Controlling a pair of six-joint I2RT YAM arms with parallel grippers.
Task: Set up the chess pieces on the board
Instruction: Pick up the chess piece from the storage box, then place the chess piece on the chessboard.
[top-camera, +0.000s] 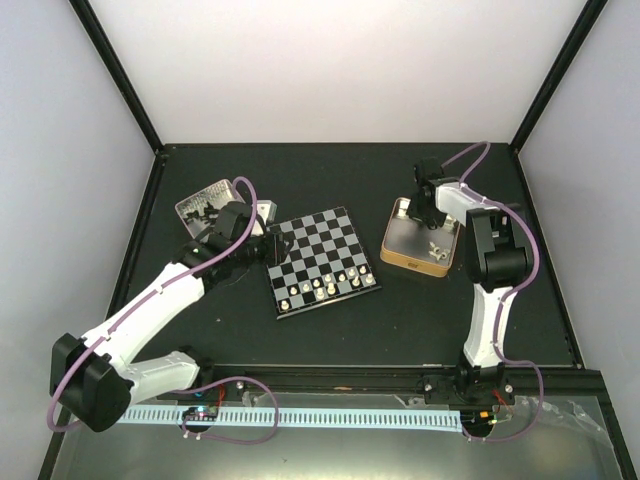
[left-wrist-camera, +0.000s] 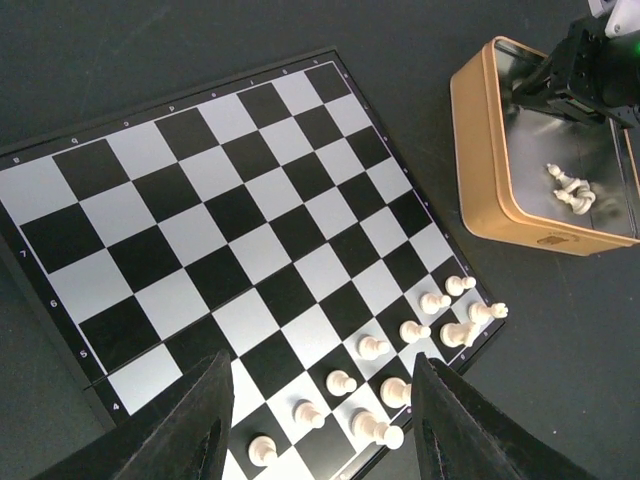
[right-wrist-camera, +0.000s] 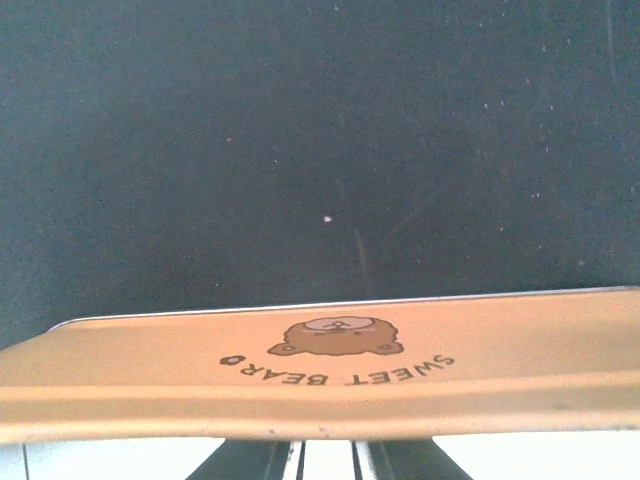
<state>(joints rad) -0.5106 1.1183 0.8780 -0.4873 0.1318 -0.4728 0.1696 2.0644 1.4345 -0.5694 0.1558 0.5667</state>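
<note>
The board (top-camera: 322, 262) (left-wrist-camera: 230, 200) lies mid-table. Several cream-white chess pieces (top-camera: 325, 288) (left-wrist-camera: 372, 347) stand in two rows along its near edge; the other squares are bare. My left gripper (top-camera: 270, 246) (left-wrist-camera: 320, 425) hovers over the board's left side, jaws open and empty. My right gripper (top-camera: 428, 215) (right-wrist-camera: 328, 462) reaches down inside the tan box (top-camera: 425, 262) (left-wrist-camera: 478, 150) (right-wrist-camera: 340, 370), where a few white pieces (top-camera: 437, 247) (left-wrist-camera: 572, 190) lie. In the right wrist view its fingers stand close together at the bottom edge, with their tips cut off.
A silvery tin (top-camera: 203, 203) holding black pieces sits at the back left, beside the left arm. Dark table mat (top-camera: 330, 180) stretches behind the board, and white walls close in the back and sides.
</note>
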